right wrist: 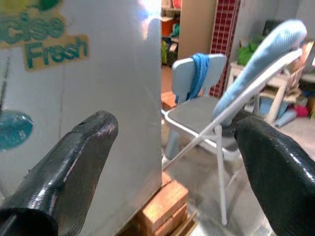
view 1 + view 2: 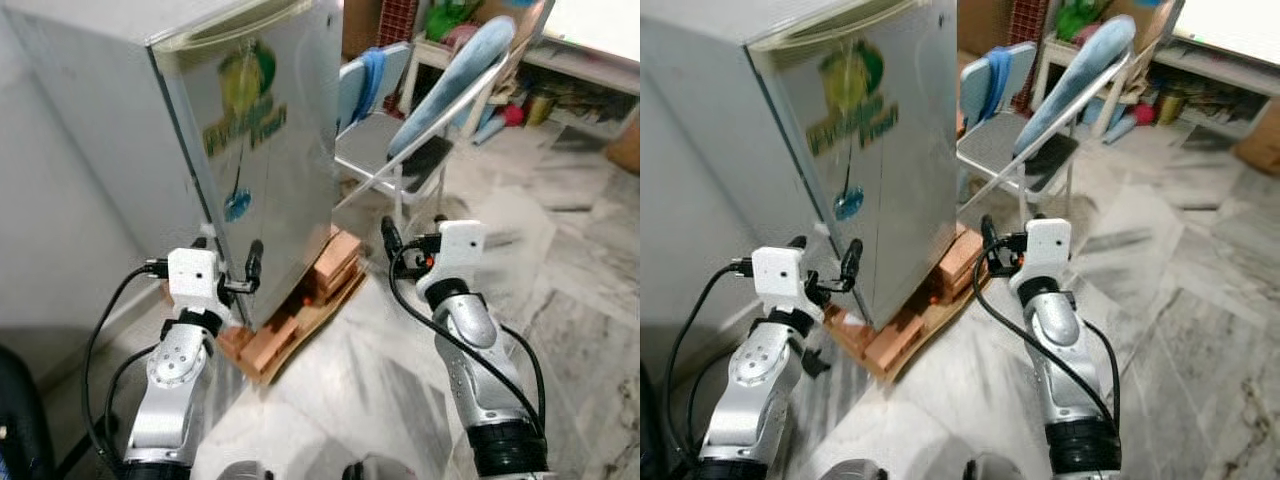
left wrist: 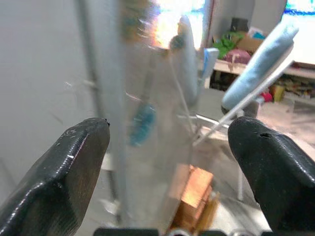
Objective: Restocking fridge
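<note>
A small silver fridge (image 2: 260, 150) with a green and yellow "Fresh" logo stands with its door closed. My left gripper (image 2: 228, 255) is open low at the fridge's front left corner. In the left wrist view its fingertips (image 3: 74, 162) stand apart on either side of that corner edge (image 3: 106, 98), with nothing held. My right gripper (image 2: 413, 230) is open in the air just right of the fridge's lower right side. It points past the door front (image 1: 98, 88) toward the chairs and holds nothing.
The fridge rests on orange bricks (image 2: 300, 320) and cardboard that stick out over the marble floor (image 2: 560, 260). A grey wall (image 2: 60, 200) is close on the left. A folding chair (image 2: 440, 110) with blue padding and a small blue chair (image 2: 362, 90) stand behind, before cluttered shelves (image 2: 560, 90).
</note>
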`<state>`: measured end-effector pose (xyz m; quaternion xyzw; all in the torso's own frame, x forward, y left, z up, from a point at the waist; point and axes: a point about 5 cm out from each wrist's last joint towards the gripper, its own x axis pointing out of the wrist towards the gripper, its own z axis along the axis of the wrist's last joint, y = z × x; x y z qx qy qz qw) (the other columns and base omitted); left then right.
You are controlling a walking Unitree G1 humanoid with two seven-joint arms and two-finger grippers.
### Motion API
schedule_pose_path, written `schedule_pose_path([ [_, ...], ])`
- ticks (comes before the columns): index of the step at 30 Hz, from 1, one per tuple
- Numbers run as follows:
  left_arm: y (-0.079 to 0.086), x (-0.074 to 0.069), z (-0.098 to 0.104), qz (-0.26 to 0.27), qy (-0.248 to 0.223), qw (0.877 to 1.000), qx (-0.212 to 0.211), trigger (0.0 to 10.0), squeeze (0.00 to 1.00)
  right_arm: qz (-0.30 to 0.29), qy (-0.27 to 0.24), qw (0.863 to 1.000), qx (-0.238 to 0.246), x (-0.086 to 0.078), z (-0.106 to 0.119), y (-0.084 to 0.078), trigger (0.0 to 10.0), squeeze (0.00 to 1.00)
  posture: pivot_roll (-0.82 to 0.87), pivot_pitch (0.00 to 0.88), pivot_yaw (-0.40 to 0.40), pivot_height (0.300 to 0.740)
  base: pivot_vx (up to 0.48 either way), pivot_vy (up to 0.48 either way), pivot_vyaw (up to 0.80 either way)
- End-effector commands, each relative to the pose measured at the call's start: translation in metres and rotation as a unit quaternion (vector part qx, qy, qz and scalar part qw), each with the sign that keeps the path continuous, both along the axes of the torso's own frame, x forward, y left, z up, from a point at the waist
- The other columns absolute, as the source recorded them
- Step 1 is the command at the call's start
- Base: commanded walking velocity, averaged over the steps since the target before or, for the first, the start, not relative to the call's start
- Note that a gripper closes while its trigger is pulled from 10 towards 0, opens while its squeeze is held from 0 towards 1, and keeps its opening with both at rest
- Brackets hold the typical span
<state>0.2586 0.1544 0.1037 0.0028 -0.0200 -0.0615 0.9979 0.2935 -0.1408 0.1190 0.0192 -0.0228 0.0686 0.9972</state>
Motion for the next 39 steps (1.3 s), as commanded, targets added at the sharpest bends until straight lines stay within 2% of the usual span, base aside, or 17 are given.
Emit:
schedule_pose_path([
  [1,0.016,-0.011,-0.010,0.020,0.029,0.999,0.011,10.0,0.00,-0.001,0.001,1.000,-0.005,-0.004,-0.001,-0.003,10.0,0.00,0.06,0.039,-0.009,0.740,0.000,0.472,0.00],
  [8,0.033,-0.029,-0.010,0.058,0.026,0.998,0.028,10.0,0.00,-0.038,0.014,0.999,-0.022,-0.012,-0.004,-0.033,10.0,0.00,0.06,0.049,-0.009,0.740,0.000,0.448,0.00],
  [10,0.034,-0.030,-0.011,0.060,0.031,0.997,0.030,10.0,0.00,-0.043,0.016,0.999,-0.030,-0.013,-0.004,-0.035,10.0,0.00,0.05,0.053,-0.009,0.740,0.000,0.264,0.00],
  [20,0.028,-0.028,-0.006,0.039,0.018,0.998,0.044,10.0,0.00,-0.040,0.007,0.999,-0.021,-0.011,0.001,-0.027,10.0,0.00,0.06,0.057,0.001,0.740,0.000,0.026,-0.61],
  [27,0.028,-0.025,-0.003,0.031,0.010,0.999,0.039,10.0,0.00,-0.050,0.004,0.998,-0.025,-0.004,0.004,-0.035,10.0,0.00,0.06,0.056,0.002,0.740,0.000,0.000,0.00],
  [33,0.024,-0.023,0.000,0.027,0.002,0.999,0.036,10.0,0.00,-0.044,0.003,0.999,-0.022,-0.002,0.006,-0.031,10.0,0.00,0.06,0.054,-0.002,0.740,0.398,0.000,-0.80],
  [39,0.023,-0.023,-0.001,0.028,0.006,0.999,0.031,10.0,0.00,-0.029,0.003,0.999,-0.018,-0.004,0.004,-0.024,10.0,0.00,0.06,0.056,-0.006,0.740,0.331,0.343,-0.80],
])
